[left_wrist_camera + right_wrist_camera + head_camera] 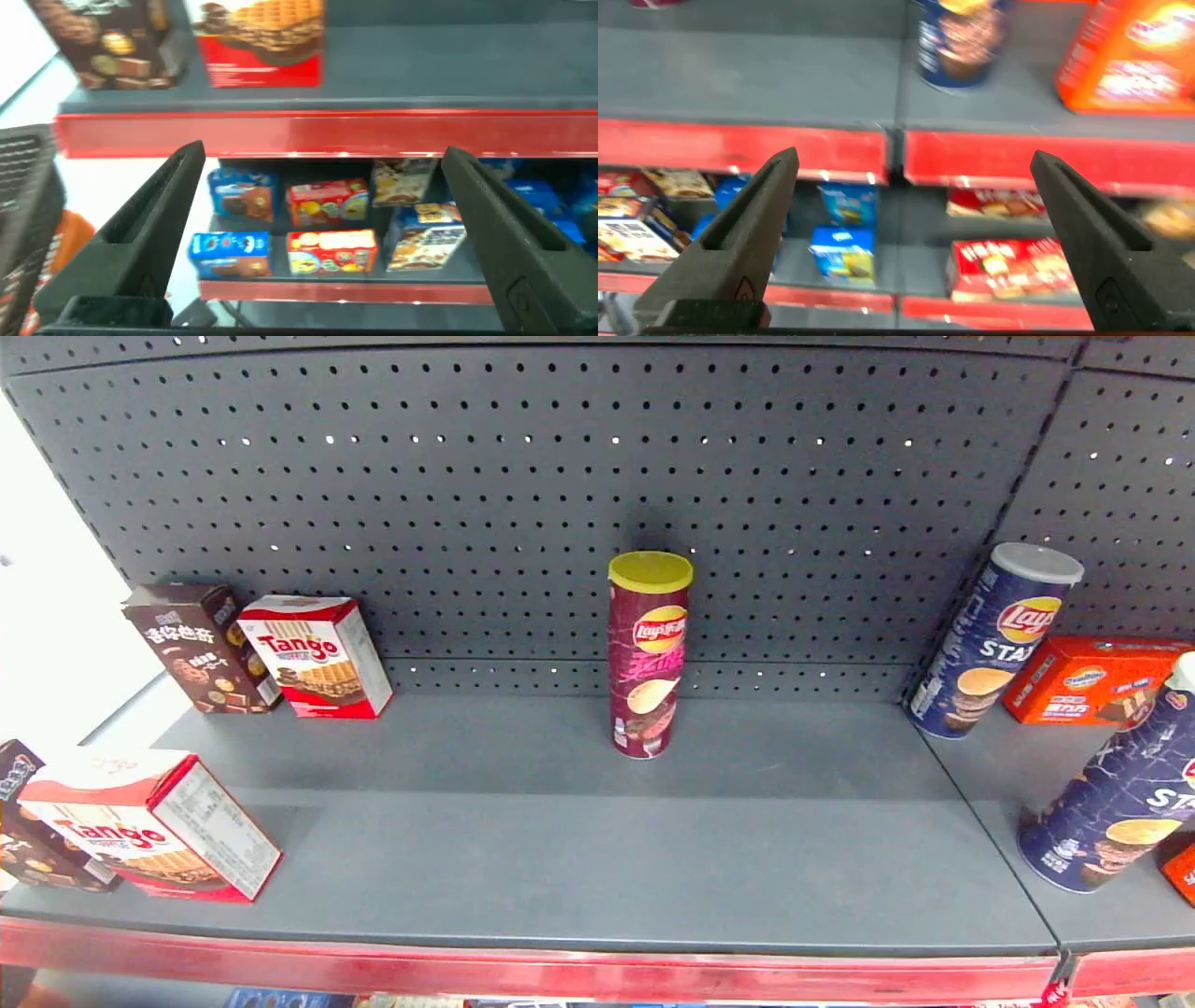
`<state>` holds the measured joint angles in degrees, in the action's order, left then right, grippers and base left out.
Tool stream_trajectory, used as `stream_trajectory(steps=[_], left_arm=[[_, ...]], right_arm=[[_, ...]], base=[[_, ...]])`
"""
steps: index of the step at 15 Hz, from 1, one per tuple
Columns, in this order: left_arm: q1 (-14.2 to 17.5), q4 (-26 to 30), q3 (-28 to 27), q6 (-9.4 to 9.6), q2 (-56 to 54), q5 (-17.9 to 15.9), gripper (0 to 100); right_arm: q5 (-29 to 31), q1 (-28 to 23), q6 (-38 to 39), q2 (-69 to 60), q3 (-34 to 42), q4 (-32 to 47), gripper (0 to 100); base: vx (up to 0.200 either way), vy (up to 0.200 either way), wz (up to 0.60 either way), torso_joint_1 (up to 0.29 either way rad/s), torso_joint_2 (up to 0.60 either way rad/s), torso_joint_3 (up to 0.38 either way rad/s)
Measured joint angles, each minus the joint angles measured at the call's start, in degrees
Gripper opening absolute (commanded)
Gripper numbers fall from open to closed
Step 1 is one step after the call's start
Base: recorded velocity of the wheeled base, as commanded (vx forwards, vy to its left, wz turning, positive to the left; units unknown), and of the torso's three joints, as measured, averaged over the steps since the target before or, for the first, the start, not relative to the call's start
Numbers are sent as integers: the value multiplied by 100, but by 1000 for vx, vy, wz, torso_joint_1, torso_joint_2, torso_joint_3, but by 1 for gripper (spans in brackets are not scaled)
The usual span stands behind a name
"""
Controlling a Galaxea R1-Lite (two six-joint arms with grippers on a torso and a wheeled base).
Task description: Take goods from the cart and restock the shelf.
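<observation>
1. Hanging released and holding nothing, the left gripper (322, 151) faces the red front edge of the shelf (579, 859), its two fingers spread wide.
2. Straight ahead of that gripper, at the shelf's near left corner, a front brown box (112, 42) stands with a front wafer box (262, 37) just beside it on the right.
3. Farther back from the left gripper, against the pegboard (560, 476), a rear brown box (196, 649) and a rear wafer box (317, 658) stand side by side.
4. Past the left gripper's fingers, a lower shelf (346, 294) carries small boxes (327, 229), blue, red and pale, in two stacked rows.
5. A maroon can (649, 653) with a yellow lid stands upright at mid-shelf near the pegboard. It is between the two grippers' sides and well apart from the other goods.
6. A rear blue can (994, 639) with a grey lid stands at the pegboard seam, and a rear orange box (1088, 681) lies just to its right.
7. Ahead of the right gripper (913, 157), a front blue can (962, 37) stands near the shelf's edge, with a front orange box (1130, 56) near it on the right.
8. The right gripper is likewise released and holds nothing. It faces the red edge with its fingers wide apart.
</observation>
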<state>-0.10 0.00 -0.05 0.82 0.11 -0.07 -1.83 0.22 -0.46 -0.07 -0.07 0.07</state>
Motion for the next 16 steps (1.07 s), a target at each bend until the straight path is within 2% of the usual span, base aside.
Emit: stream_trajectory(steps=[10, 16], left_arm=[[0, 0, -5, 16, 0, -11, 100], [5, 0, -5, 11, 0, -13, 100]], right_arm=[[0, -1, -5, 0, 2, 2, 100], [2, 9, -5, 0, 2, 4, 100]], base=[[0, 0, 600, 3, 0, -1], [0, 0, 0, 0, 0, 0]])
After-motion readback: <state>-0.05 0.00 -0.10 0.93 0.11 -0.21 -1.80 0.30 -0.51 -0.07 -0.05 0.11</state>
